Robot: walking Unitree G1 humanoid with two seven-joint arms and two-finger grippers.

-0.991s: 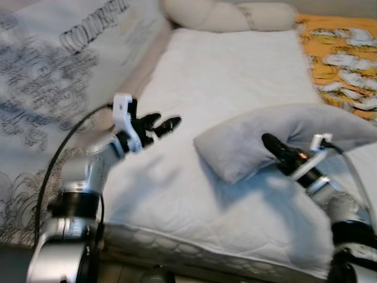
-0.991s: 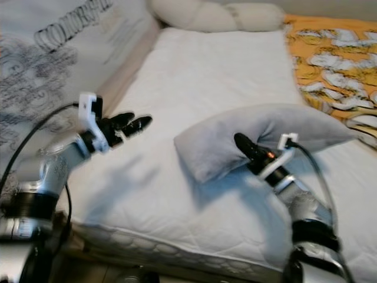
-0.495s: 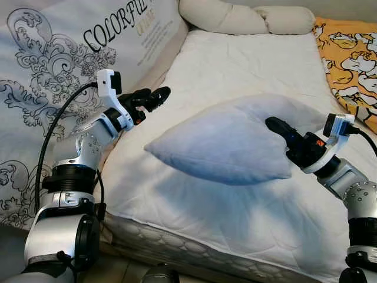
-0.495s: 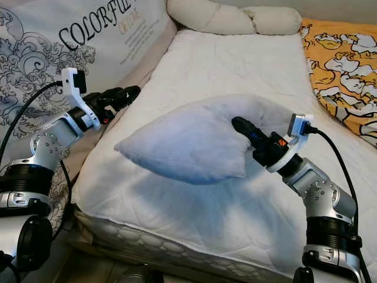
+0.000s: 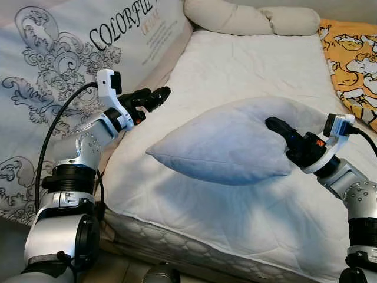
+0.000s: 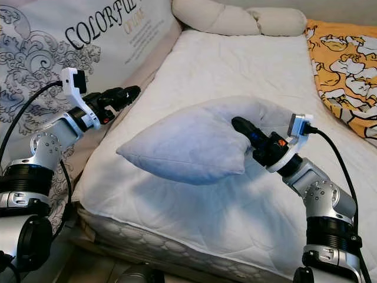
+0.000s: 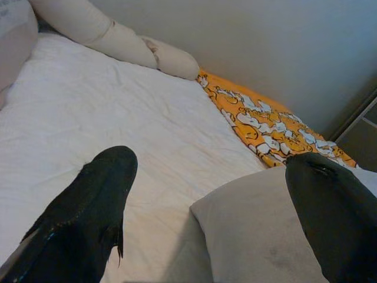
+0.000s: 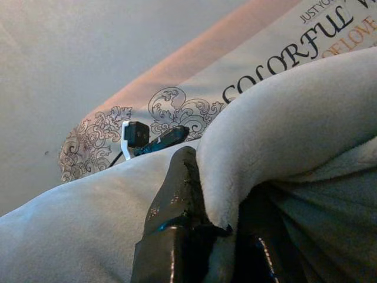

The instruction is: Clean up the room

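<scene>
Right tool (image 5: 278, 126) pinching grey pillow (image 5: 224, 144), long axis crosswise, corner pointing left

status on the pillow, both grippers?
Right gripper shut on grey pillow, held up off the mattress. Left gripper open, apart from it. Nothing between.

Open white mattress (image 5: 247, 65) spans the upper centre, free for passage. The grey pillow (image 5: 224, 144), pinched by the right gripper (image 5: 277, 125), blocks the frame's middle. The printed cushion (image 5: 65, 53) walls the upper left; cream bolsters (image 5: 247, 17) close the top edge; an orange blanket (image 5: 353, 65) borders the upper right.
</scene>
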